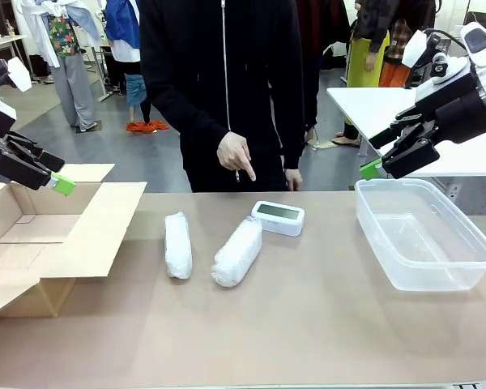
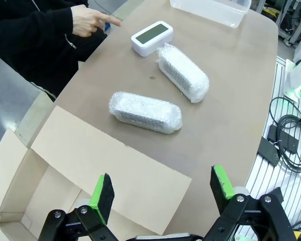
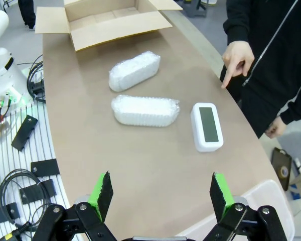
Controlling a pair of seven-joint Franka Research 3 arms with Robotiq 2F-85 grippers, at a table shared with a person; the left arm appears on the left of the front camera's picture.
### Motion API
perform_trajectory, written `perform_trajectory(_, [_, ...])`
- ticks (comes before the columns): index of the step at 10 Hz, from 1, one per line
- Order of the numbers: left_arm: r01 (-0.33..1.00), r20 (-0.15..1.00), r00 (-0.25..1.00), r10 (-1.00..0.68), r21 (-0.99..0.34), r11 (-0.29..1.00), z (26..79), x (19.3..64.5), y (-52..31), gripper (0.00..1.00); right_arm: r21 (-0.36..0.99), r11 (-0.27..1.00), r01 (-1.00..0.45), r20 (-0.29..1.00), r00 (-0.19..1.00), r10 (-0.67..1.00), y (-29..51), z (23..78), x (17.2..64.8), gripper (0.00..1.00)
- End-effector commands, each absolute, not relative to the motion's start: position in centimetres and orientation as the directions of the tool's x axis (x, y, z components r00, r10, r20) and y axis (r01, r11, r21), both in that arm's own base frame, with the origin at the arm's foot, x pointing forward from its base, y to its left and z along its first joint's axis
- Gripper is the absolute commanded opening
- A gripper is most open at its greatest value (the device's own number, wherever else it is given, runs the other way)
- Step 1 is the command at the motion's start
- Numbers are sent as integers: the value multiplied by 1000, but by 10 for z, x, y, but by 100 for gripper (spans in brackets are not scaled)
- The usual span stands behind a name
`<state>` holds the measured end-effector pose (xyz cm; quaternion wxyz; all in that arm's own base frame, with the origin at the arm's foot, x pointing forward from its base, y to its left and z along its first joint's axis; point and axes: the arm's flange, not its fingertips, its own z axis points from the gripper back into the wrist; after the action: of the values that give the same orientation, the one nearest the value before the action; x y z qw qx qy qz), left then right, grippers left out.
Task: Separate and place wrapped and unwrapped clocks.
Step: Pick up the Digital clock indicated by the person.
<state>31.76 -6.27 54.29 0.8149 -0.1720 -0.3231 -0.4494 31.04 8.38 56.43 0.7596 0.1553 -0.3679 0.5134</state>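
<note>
While both black two-finger grippers with green pads hang empty, jaws spread wide, one open brown corrugated cardboard box (image 1: 81, 235) sits far left of the bare white rounded-rectangular plastic clock (image 1: 278, 217), its flaps spread outward. The left gripper (image 2: 162, 190) hovers over that box. Left of the clock lie two oblong bundles of crinkly, translucent white bubble wrap. The farther bundle (image 1: 177, 245) lies well apart from the clock. The nearer bundle (image 1: 237, 251) has one end just beside the clock's corner; whether they touch I cannot tell. The clock itself lies flat, its dark grey-green screen facing up. Just behind the clock, a person's hand (image 1: 236, 154) in a black sleeve points a forefinger down. Right of the clock stands one clear, glossy rectangular plastic tub (image 1: 437, 275), and the right gripper (image 3: 160, 193) is raised up and right of the clock. All of this rests on a smooth, matte tan tabletop (image 1: 308, 324) with rounded corners. Beyond the clock are grey floor and one white table (image 1: 373, 105).
</note>
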Motion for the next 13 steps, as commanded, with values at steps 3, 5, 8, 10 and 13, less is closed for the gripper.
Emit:
perform_trajectory(3, [845, 683, 392, -616, -2, 535, 543, 318, -63, 100, -130, 413, -901, 725, 197, 659, 83, 563, 311, 100])
perform_trajectory(5, [845, 683, 392, -616, -2, 535, 543, 318, -63, 100, -130, 413, -901, 725, 197, 659, 83, 563, 311, 100])
perform_trajectory(8, [845, 683, 392, -616, -2, 535, 543, 318, -63, 100, -130, 413, -901, 725, 197, 659, 83, 563, 311, 100])
perform_trajectory(10, [845, 683, 392, -616, -2, 535, 543, 318, -63, 100, -130, 413, -901, 725, 197, 659, 83, 563, 311, 100])
perform_trajectory(13, [845, 683, 392, -616, -2, 535, 543, 318, -63, 100, -130, 413, -901, 725, 197, 659, 83, 563, 311, 100])
